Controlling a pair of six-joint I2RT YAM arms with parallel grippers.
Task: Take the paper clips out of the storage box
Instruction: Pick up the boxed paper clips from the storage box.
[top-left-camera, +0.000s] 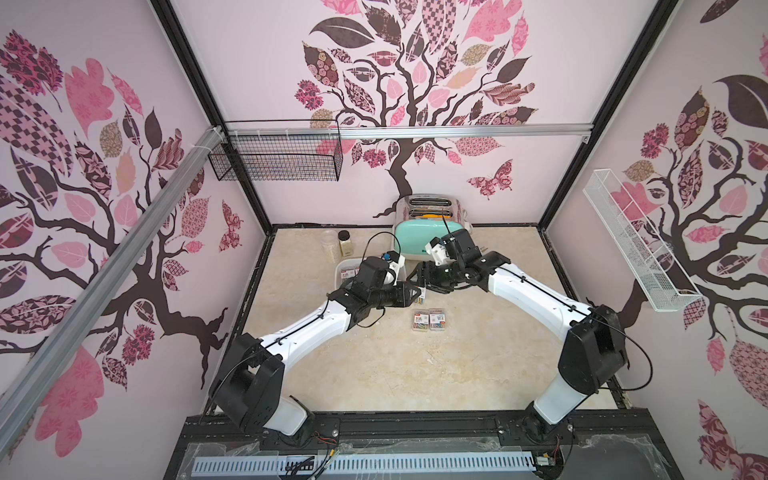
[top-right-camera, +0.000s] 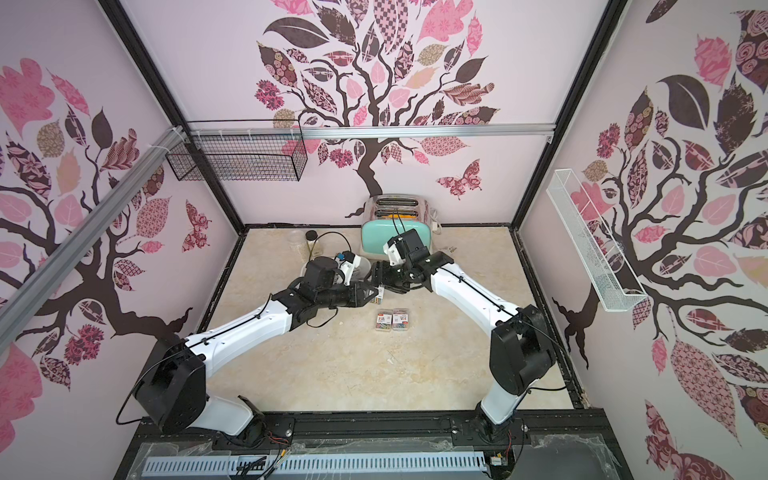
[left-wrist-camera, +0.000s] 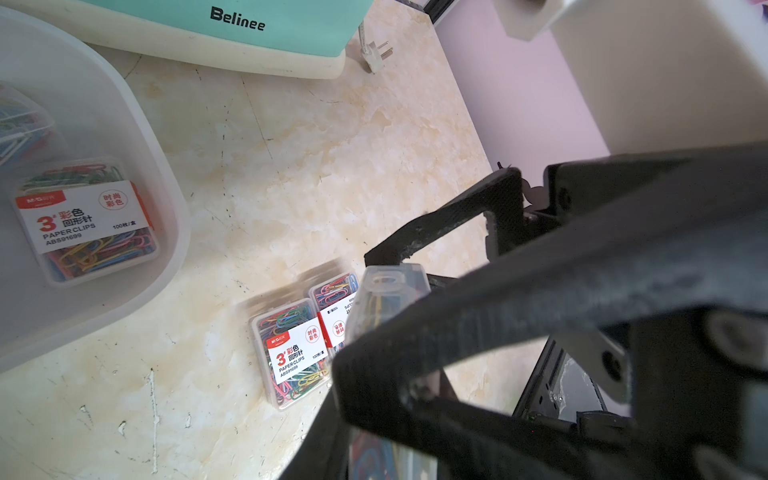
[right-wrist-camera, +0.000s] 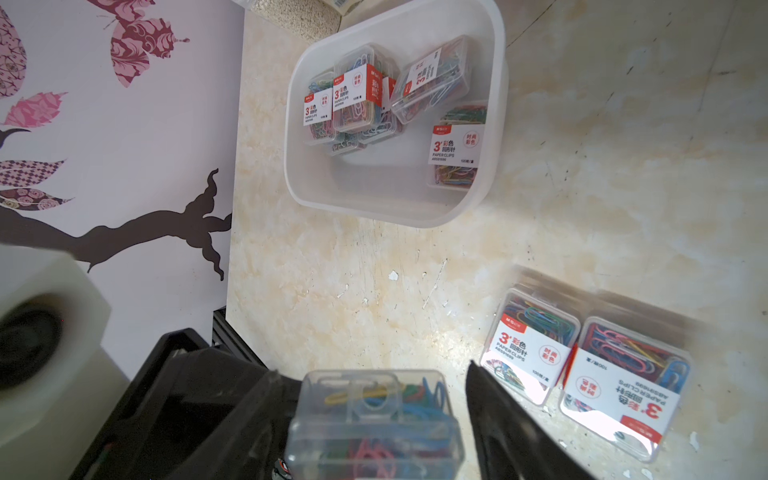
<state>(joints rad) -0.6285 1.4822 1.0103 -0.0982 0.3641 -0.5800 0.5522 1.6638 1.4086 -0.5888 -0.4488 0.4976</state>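
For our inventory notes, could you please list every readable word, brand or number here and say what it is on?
"Belinee": toaster front.
"PAPER CLIPS": label of the boxed case in the storage box, and of the table case.
"ABS91699": same labels.
"3" and "彩色回形针": same labels.
"时尚彩色": red ring, same labels.
"100枚/盒": same labels.
"M&G": red strip, same labels.
No readable label shows on the held case.
Top views: labels too small to read.

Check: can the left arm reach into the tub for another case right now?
Probably not yet. The left pincer is shut on a case that the right pincer straddles, not yet closed on it. The tub itself has no lid.
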